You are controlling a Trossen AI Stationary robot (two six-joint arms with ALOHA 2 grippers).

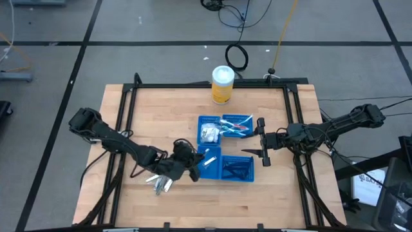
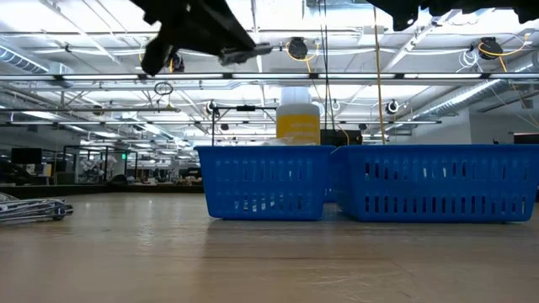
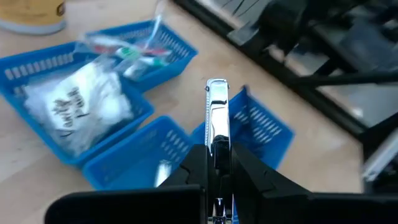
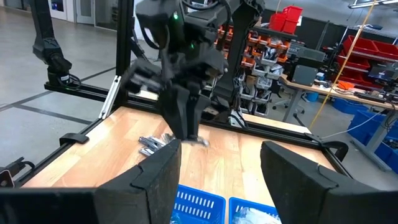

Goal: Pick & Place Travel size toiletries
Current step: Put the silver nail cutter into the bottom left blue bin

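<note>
My left gripper (image 1: 196, 161) hangs over the near-left blue tray (image 1: 209, 161), shut on a silvery nail clipper. More silvery nail clippers lie flat on the wood to its left and show in the low view too (image 2: 34, 209). Of the other blue trays, one holds white packets (image 1: 207, 133), one holds toothbrushes (image 1: 237, 124) and one holds dark sticks (image 1: 238, 169). My right gripper (image 1: 262, 140) waits open at the trays' right side, touching nothing. My left gripper pinches the silvery nail clipper between its two fingers (image 3: 194, 163) by its rear part. The free end (image 3: 216, 87) sticks out forward past the fingertips, so the clipper lies along the fingers. It is lifted clear above the trays (image 2: 244, 54).
A tall yellow canister with a white lid (image 1: 222, 84) stands at the far edge behind the trays. A black frame (image 1: 206, 84) borders the table. Bare wood (image 1: 212, 206) lies on the near side and to the left of the trays.
</note>
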